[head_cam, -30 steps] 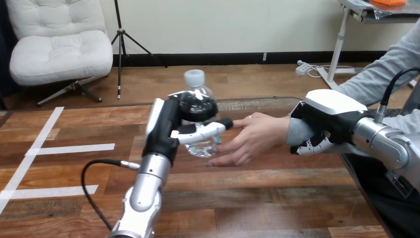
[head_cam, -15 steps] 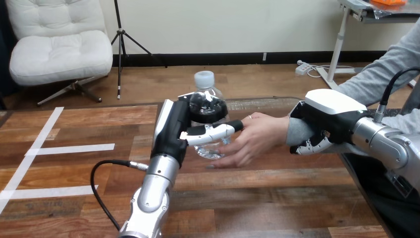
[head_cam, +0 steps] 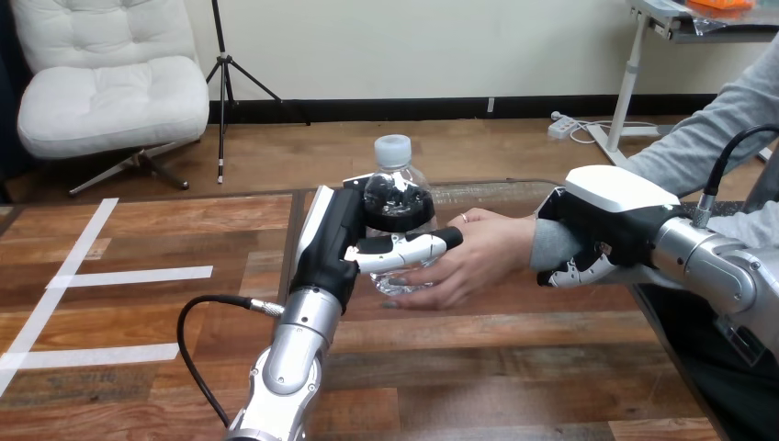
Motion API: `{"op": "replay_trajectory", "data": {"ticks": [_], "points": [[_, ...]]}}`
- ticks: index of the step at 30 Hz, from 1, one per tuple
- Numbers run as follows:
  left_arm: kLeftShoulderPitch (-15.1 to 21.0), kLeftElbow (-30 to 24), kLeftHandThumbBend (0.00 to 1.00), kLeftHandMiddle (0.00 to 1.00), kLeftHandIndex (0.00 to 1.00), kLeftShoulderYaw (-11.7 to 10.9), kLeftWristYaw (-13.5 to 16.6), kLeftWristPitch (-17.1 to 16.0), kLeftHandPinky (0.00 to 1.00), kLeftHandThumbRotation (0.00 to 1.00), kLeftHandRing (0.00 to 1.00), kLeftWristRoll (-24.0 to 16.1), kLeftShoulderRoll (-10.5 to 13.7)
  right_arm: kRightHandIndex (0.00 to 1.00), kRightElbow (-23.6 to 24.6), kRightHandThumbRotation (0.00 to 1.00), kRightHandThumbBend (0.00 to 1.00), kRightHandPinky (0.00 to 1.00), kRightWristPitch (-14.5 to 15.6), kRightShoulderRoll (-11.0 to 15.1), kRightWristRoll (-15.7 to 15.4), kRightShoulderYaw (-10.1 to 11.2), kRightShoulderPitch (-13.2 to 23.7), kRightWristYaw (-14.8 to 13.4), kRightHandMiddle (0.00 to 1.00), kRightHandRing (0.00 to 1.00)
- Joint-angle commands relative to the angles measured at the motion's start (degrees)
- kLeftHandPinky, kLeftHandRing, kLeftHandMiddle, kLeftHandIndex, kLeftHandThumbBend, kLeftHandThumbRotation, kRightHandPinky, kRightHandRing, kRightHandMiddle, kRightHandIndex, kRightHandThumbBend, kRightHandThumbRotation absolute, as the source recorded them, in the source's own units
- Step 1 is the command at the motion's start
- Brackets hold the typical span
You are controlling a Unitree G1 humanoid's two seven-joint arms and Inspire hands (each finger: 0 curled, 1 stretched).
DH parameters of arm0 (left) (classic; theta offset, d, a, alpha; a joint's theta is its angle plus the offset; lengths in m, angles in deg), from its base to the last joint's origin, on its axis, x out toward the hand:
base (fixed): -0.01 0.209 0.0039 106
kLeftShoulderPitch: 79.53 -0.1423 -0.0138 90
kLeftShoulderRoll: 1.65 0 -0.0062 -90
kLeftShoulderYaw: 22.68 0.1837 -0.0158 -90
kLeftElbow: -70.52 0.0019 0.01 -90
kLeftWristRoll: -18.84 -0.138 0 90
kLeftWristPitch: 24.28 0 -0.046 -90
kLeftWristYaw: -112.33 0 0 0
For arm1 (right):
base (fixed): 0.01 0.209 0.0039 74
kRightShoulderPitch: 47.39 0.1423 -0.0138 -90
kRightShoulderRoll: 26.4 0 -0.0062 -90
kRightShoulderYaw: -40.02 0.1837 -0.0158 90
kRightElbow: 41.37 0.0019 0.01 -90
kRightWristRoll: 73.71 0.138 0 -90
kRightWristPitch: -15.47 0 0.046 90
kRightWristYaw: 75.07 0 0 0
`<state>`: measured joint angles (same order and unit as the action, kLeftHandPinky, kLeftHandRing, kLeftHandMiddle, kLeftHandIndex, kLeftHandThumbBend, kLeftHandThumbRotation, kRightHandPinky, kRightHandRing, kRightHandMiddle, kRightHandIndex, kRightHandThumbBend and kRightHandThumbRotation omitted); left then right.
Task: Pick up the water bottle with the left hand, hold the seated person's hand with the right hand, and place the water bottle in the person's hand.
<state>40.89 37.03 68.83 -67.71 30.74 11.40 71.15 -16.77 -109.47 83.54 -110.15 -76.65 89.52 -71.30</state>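
Pretty bright and even here, light looks like it's coming from overhead. Soft glare on the white shell of the right hand [head_cam: 608, 195], little glints on the water bottle [head_cam: 397, 197], mild sheen on the table [head_cam: 514, 367], shadows faint

The water bottle [head_cam: 400, 188] was carried further to the right by the left hand [head_cam: 335, 243], whose fingers were curled round it, and was brought up against the fingers of the person's hand [head_cam: 478, 253].
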Motion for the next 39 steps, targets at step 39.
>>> {"op": "replay_trajectory", "data": {"ticks": [39], "points": [[5.8,-1.8,0.71,0.40,0.40,0.9,0.1,-1.3,0.33,0.00,0.37,-0.6,-0.7,0.34,4.8,0.00,0.47,0.22,-1.1,-1.8,3.1,2.9,1.9,-1.1,0.33,0.27]]}}
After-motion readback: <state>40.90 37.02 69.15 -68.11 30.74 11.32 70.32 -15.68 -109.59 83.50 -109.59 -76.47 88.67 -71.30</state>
